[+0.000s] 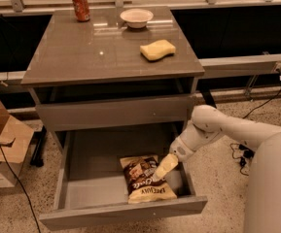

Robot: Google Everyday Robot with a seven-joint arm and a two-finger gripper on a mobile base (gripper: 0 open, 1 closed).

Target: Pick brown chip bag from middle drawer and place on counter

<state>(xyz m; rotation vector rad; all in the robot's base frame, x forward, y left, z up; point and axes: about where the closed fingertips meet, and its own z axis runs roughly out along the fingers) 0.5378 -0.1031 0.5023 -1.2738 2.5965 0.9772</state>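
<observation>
The brown chip bag [142,177] lies flat in the right half of the open middle drawer [91,178], dark brown with pale yellow ends. My gripper [162,169] comes in from the right over the drawer's side wall, its pale fingers pointing down-left at the bag's right edge, touching or just above it. The counter [96,52] is the glossy grey-brown top of the cabinet above.
On the counter stand a red soda can [80,6], a white bowl [136,17] and a yellow sponge [157,49]. A shut grey drawer front [113,111] sits above the open drawer. Cardboard boxes [1,144] stand on the floor at left; cables lie at right.
</observation>
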